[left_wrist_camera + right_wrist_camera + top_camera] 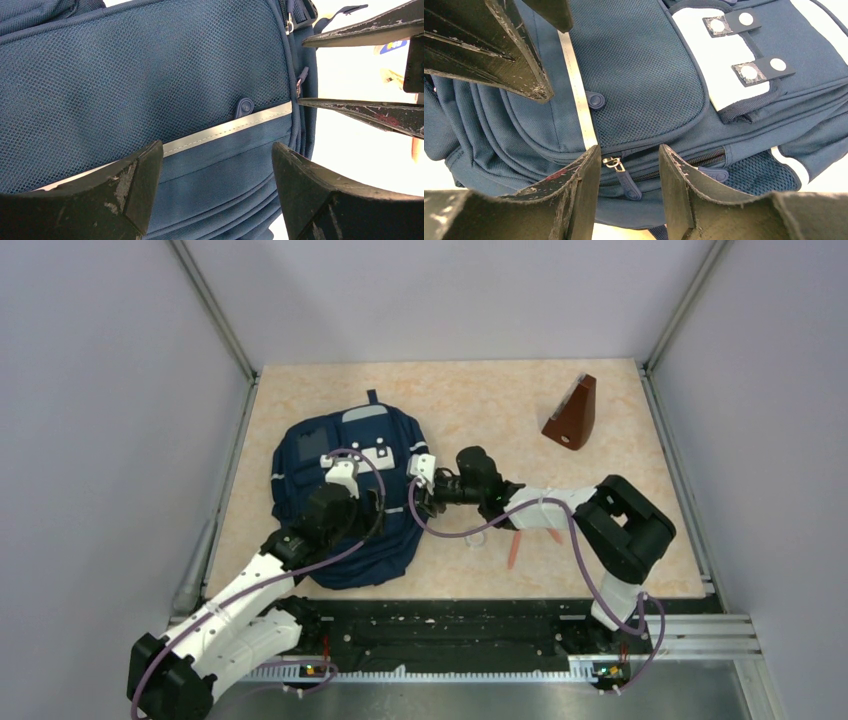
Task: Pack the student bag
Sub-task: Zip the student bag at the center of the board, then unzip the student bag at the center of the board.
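We find the student bag (300,455) lying flat on the left half of the table (480,400), front side up, with its carry loop toward the far wall and both arms reaching over it. The left gripper (217,150) hangs above the bag's front with its jaws wide apart and nothing between them; below it we note the mesh pocket (125,75), a pale reflective stripe (225,130) running across the fabric, and a small navy snap tab (243,106) sitting on that stripe. The right gripper (630,152) is at the bag's right edge, just beside the left gripper, and its jaws stand partly apart with a clear gap. In that gap we see a zipper pull (616,166), close to the finger on the left of the right wrist view; whether that finger touches the pull we cannot tell, and the jaws are not clamped on it. The zip runs along the side of the bag, under the mesh pocket, and appears closed where it is visible. Further along the front is a light grey patch (719,65) crossed by two navy tabs with round fasteners. Elsewhere on the table, a brown wedge-shaped object (572,415) stands near the far right corner, well apart from the bag, and a slender orange item (515,550) lies beside the right arm, partly hidden by it.
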You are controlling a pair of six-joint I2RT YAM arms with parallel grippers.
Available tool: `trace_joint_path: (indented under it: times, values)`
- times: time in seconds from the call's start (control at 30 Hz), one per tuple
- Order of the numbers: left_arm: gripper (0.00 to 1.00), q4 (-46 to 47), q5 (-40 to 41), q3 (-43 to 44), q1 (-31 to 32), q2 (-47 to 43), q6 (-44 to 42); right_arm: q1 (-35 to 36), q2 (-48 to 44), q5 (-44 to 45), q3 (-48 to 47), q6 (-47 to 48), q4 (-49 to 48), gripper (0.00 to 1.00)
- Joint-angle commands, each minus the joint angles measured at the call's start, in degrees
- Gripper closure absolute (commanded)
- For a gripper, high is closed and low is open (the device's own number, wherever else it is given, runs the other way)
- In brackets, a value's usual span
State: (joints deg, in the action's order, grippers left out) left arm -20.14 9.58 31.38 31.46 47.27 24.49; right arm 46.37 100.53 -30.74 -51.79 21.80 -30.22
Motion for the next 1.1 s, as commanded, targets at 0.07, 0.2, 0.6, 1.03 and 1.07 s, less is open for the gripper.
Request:
trace_joint_path:
  times: [0.07, 0.2, 0.6, 1.03, 1.07]
  values:
    - [0.16, 2.47, -0.71, -0.37, -0.36, -0.5, -0.67, 0.07, -1.33, -1.69, 1.3, -0.47, -1.54, 0.55]
    - [0.16, 1.98, -0.39, -0.23, -0.44, -0.5, -0.5, -0.74, -3.37, -1.72, 3.31, -1.45, -2.94, 0.51]
    - [0.17, 1.88, -0.71, -0.27, -0.48, -1.08, -0.36, -3.44, -4.97, -4.56, 3.27, -2.06, -1.79, 0.47]
    - [0.17, 1.77, -0.86, -0.26, -0.52, -1.32, -0.28, -1.29, 1.97, -4.85, -2.55, -0.84, 1.82, 0.55]
    - [0.17, 1.77, -0.92, -0.21, -0.45, -1.23, -0.32, -1.24, 2.41, -4.73, -2.96, -0.76, 2.37, 0.57]
